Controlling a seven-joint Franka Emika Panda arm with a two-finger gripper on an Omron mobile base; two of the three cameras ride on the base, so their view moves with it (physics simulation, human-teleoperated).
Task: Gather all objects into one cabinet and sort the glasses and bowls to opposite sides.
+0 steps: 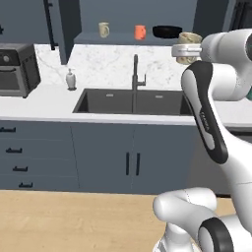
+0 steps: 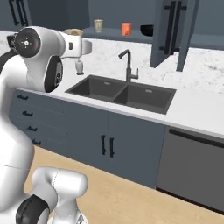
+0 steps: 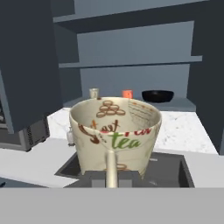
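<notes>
My gripper (image 3: pixel 111 178) is shut on a beige patterned mug (image 3: pixel 114 131), held upright in the air above the sink, in front of the cabinet (image 3: pixel 131 61). The held mug (image 1: pixel 190 39) sits at the arm's end (image 1: pixel 186 50), level with the cabinet's lowest shelf; it also shows as the mug (image 2: pixel 73 32). On that shelf stand a second beige mug (image 1: pixel 104 29), an orange mug (image 1: pixel 140 32) and a black bowl (image 1: pixel 167 32), left to right. The same row appears as beige mug (image 3: pixel 93 92), orange mug (image 3: pixel 127 93) and bowl (image 3: pixel 158 96). The cabinet door (image 2: pixel 168 30) stands open.
Below the hand lie a double sink (image 1: pixel 133 102) and a tall black faucet (image 1: pixel 135 81). A white soap dispenser (image 1: pixel 71 79) stands left of the sink and a toaster oven (image 1: pixel 17 69) sits at the far left. Grey base cabinets (image 1: pixel 128 162) run under the counter.
</notes>
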